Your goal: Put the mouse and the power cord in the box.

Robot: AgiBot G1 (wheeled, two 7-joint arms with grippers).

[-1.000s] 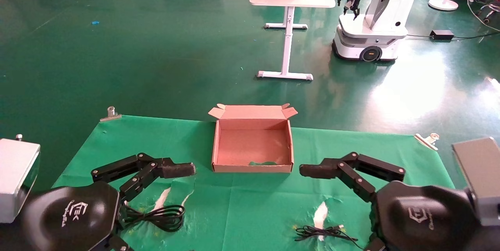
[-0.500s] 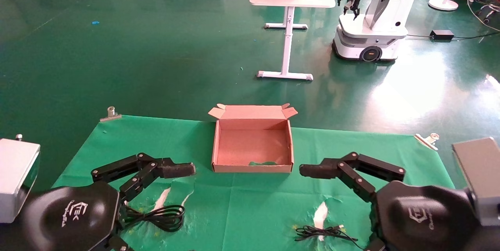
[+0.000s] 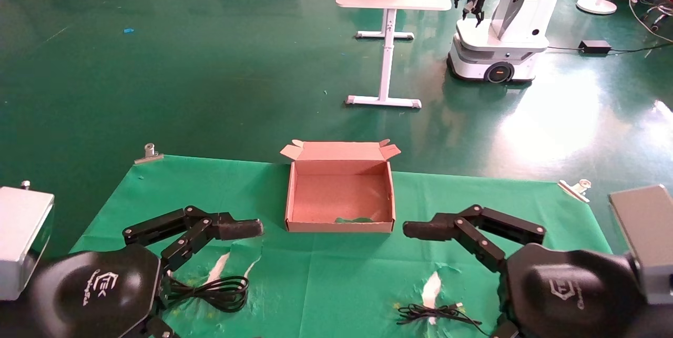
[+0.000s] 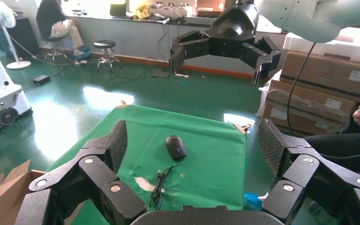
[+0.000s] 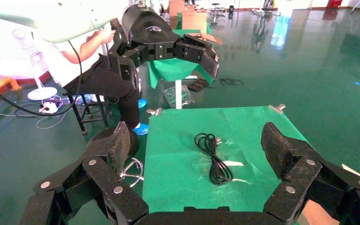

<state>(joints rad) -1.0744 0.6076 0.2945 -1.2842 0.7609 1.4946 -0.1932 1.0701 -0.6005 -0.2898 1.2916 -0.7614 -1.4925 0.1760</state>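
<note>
On the green-clothed bench [image 3: 326, 296], the box [image 3: 339, 196] sits open at centre, nothing in it. Left hand [image 3: 247, 228] hovers just left of it, fingers spread wide, holding nothing; the power cord [image 3: 213, 292] lies below and nearer the robot, long axis running left-right. Right hand [image 3: 420, 230], likewise wide open and unloaded, hovers right of the box; the mouse [image 4: 176, 146] lies beneath that arm, its thin wire [image 3: 436, 313] toward centre. Each arm is nearest its own item.

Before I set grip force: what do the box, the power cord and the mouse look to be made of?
Box: brown cardboard, matte, with folded flaps and raw edges. Power cord: black sheath, probably rubber or PVC, slightly glossy, lying in soft loops. Mouse: black shell, likely hard plastic, with a faint sheen on its back. Both grippers, left and right, hover open.
</note>
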